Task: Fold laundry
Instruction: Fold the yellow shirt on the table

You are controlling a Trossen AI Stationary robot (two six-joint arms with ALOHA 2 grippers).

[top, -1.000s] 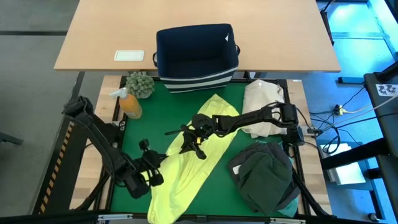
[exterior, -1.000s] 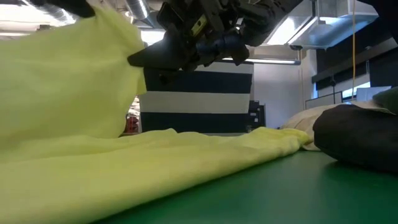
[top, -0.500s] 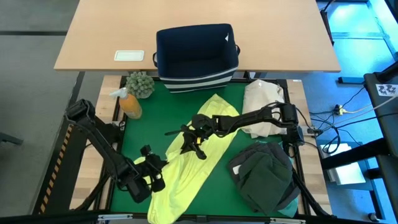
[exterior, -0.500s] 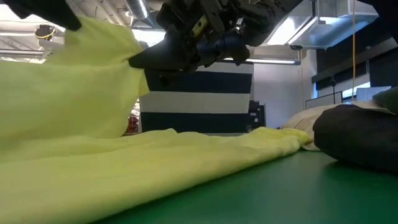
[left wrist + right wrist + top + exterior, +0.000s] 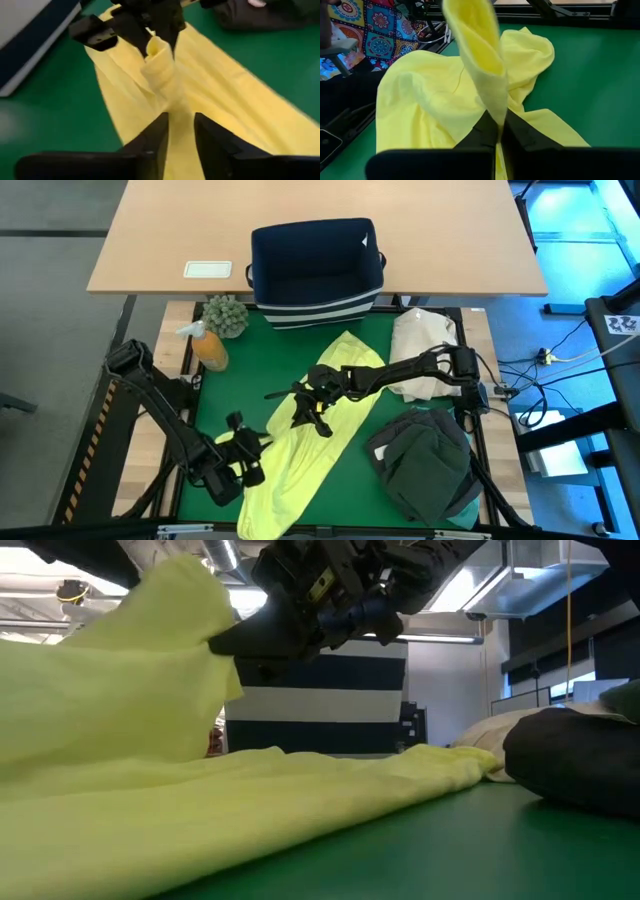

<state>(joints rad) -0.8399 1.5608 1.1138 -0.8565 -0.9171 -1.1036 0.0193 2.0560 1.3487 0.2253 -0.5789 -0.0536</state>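
High view: yellow-green shirt (image 5: 305, 445) lies crumpled in a long diagonal strip on the green worktop (image 5: 250, 370), lifted at mid-length by the right hand (image 5: 305, 408), clamped on a fold. Left hand (image 5: 243, 455) sits at the near edge, fingers narrowly parted around cloth (grip doubtful); if it slips, the raised fold would likely collapse.

Left gripper lets go of the shirt

At the lower left of the high view the left gripper (image 5: 243, 461) has slid slightly toward the frame's bottom edge, and its fingers (image 5: 159, 137), clamped a second ago, now stand apart around the yellow-green shirt (image 5: 300, 450), whose raised fold has shifted in the low view.
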